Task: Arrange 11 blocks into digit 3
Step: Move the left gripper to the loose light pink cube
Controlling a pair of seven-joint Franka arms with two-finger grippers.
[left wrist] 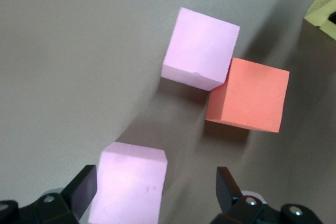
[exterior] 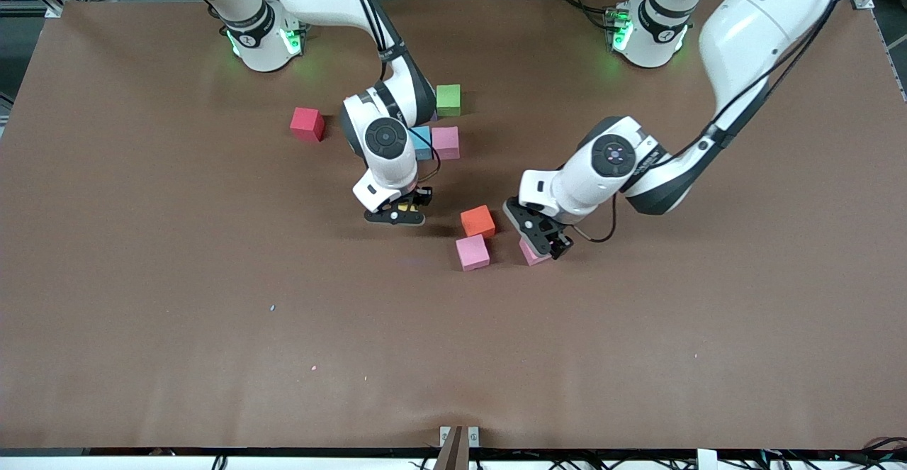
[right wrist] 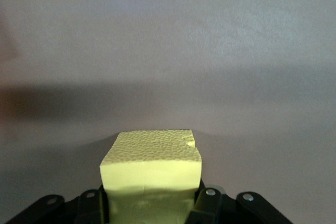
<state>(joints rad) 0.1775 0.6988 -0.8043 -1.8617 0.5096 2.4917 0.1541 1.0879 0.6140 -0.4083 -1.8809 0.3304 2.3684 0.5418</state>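
My right gripper (exterior: 398, 212) is shut on a yellow block (exterior: 406, 207), low over the middle of the table; its wrist view shows that yellow block (right wrist: 152, 169) clamped between the fingers of the right gripper (right wrist: 152, 203). My left gripper (exterior: 547, 244) is open and hovers above a pink block (exterior: 531, 253). In the left wrist view this pink block (left wrist: 128, 182) lies close to one finger (left wrist: 84, 190) of the left gripper (left wrist: 155, 190), with a wide gap to the other finger. Beside it lie an orange block (exterior: 477, 221) and a second pink block (exterior: 472, 252), corner to corner.
Nearer the robots' bases sit a red block (exterior: 307, 123), a green block (exterior: 448, 99), a blue block (exterior: 423, 142) partly hidden by the right arm, and a third pink block (exterior: 446, 142) touching the blue one. The table (exterior: 212, 314) is brown.
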